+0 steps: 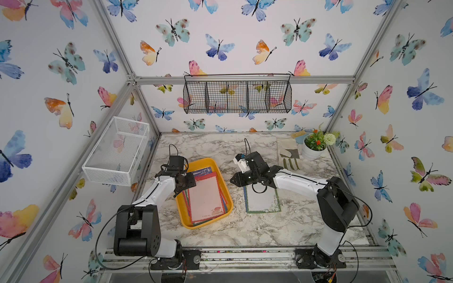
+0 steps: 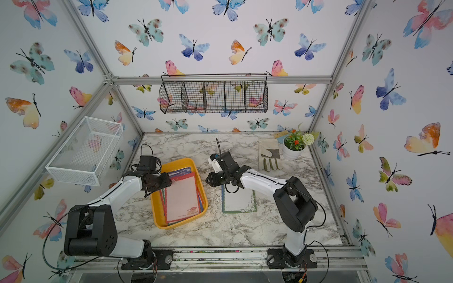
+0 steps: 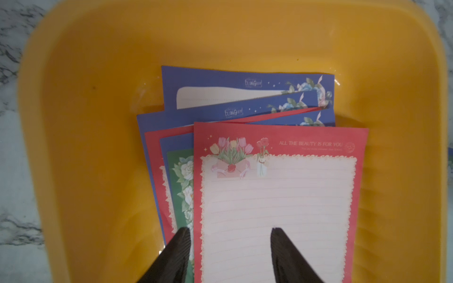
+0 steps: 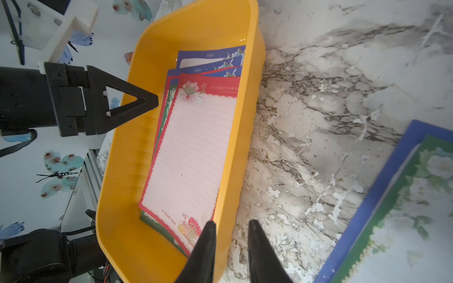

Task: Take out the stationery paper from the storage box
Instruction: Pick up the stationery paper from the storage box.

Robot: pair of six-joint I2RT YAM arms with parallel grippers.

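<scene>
**rig_op_42:** Driving this one remotely. The storage box sits on the marble table. Most of the stationery paper is inside it, a fanned stack with a red-bordered sheet on top. One green-bordered sheet lies flat on the table just beside the box, on the right arm's side.

**benchlurker:** Grippers?

**rig_op_42:** My left gripper hangs over the stack inside the box, jaws apart, holding nothing. My right gripper is at the box's rim with only a narrow gap, one jaw over the rim and one over the table. Can't tell if it touches.

Beyond the box there's a glove and a flower pot. Farther back, a black wire basket hangs on the wall.
</scene>
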